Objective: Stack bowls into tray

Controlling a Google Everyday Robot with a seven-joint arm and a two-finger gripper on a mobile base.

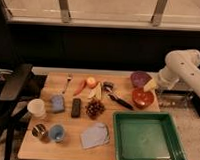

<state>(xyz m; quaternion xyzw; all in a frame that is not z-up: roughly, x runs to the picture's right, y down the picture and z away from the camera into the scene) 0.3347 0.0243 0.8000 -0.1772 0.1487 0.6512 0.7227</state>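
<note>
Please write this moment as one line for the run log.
gripper: open, at far rim of red bowl | purple bowl: behind red bowl | tray: empty, no bowl stacked yet
</note>
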